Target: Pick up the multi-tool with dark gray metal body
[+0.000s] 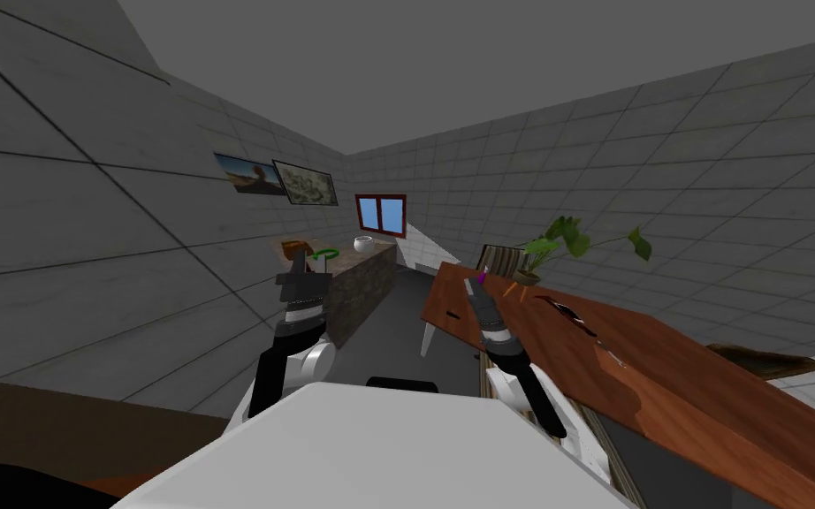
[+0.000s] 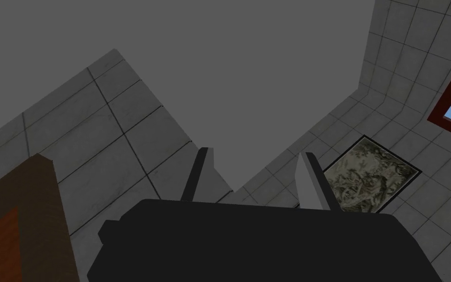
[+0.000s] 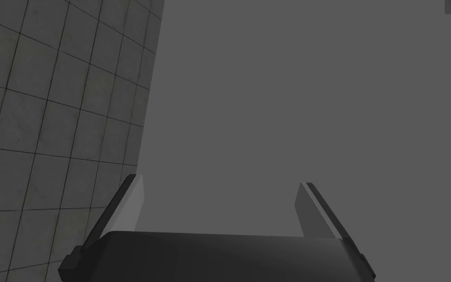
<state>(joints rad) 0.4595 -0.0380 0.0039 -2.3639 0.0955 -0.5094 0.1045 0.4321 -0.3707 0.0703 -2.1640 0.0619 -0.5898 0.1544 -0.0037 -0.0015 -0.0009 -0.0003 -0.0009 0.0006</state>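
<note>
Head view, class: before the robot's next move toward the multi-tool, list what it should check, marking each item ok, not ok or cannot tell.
1. Right gripper open, nothing between its fingers: ok.
2. Left gripper open, nothing between its fingers: ok.
3. Long brown wooden table in sight on the robot's right: ok.
4. Multi-tool identified: cannot tell; a dark elongated object on the table is one candidate.
5. Right gripper aimed at the table: not ok, it points upward.
</note>
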